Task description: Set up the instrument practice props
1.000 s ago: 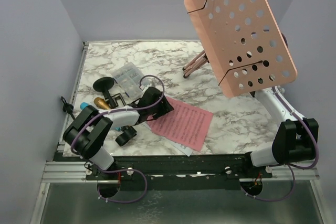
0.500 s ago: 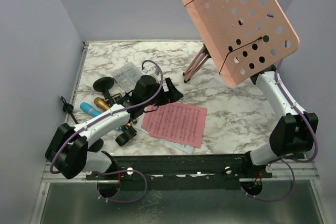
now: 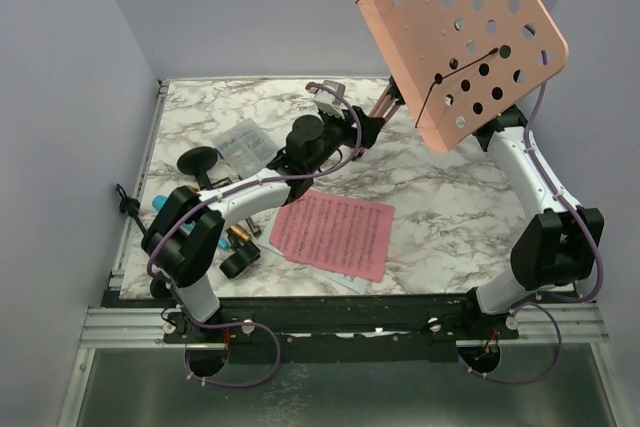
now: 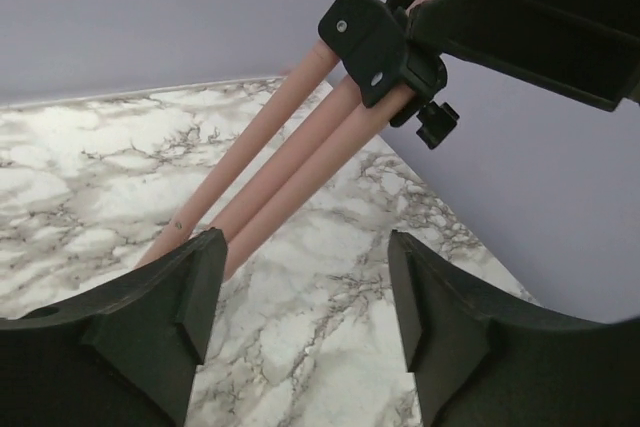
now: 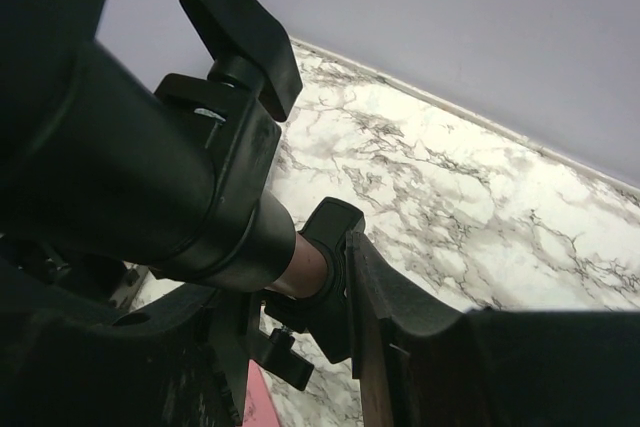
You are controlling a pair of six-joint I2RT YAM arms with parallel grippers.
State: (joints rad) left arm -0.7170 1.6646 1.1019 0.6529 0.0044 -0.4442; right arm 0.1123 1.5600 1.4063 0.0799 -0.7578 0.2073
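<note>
Music rack hangs tilted above the far right of the counter, its post clenched by the right end effector. Tripod legs are bunched together, not spread. Left end effector is released, jaws wide, facing the legs. Risk: closing off-centre could catch one leg only and twist the rack in the right grip.

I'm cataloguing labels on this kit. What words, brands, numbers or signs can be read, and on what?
Nothing is legible.
pink sheet-music page: rows of print, too small to read.
pink music rack: holes only, no lettering seen.
tripod legs: no markings seen.
</note>
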